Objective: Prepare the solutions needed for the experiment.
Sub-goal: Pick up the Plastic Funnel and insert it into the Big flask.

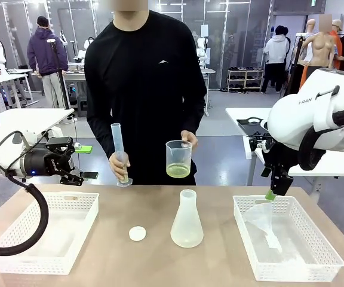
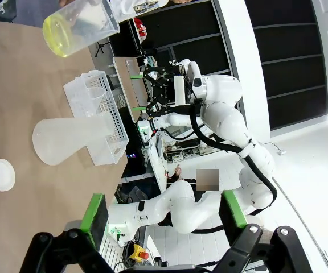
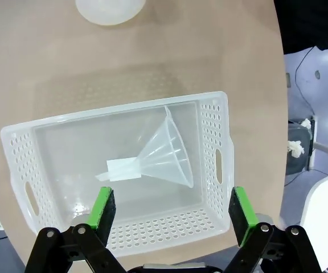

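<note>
Yellow-green liquid lies flat in an upright cup, mouth up, in a person's hand at twelve o'clock from the flask. Left claw and right claw gape wide, empty.

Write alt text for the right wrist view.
A clear plastic funnel lies on its side in a white perforated basket on a tan table, seen from above between the right arm's jaws, which are open and have green pads. The base of a frosted conical flask shows at the top edge.
</note>
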Available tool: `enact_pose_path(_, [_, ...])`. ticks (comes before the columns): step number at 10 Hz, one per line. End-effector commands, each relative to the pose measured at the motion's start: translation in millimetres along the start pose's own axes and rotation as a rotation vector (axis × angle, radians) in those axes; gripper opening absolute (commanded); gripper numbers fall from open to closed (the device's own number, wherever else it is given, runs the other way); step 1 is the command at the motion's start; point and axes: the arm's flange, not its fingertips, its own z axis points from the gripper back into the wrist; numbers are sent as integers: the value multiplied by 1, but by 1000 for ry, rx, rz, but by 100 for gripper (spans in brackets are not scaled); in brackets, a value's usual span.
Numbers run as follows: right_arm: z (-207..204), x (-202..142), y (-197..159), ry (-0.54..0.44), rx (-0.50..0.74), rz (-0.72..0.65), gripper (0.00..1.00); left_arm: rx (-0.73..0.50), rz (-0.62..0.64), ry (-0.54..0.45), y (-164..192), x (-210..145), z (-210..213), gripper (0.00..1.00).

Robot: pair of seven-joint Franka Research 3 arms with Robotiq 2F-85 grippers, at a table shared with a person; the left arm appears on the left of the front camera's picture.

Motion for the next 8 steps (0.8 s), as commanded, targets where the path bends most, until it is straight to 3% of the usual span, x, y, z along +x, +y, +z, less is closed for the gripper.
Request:
enact_pose_path(1, [-14,1,-13,9,112,5,100,2,1,0,-1,0,0,100])
enact_pose_path(3, [-32,-2,-33,41,204,34,100,2,1,0,-1,0,0,100])
enact_pose_path(6, [-55,-12,-48,97,239,79,100,2,1,0,-1,0,0,100])
enact_pose_path(8, [-74,-17,-57,64,305,100,100,2,1,0,-1,0,0,100])
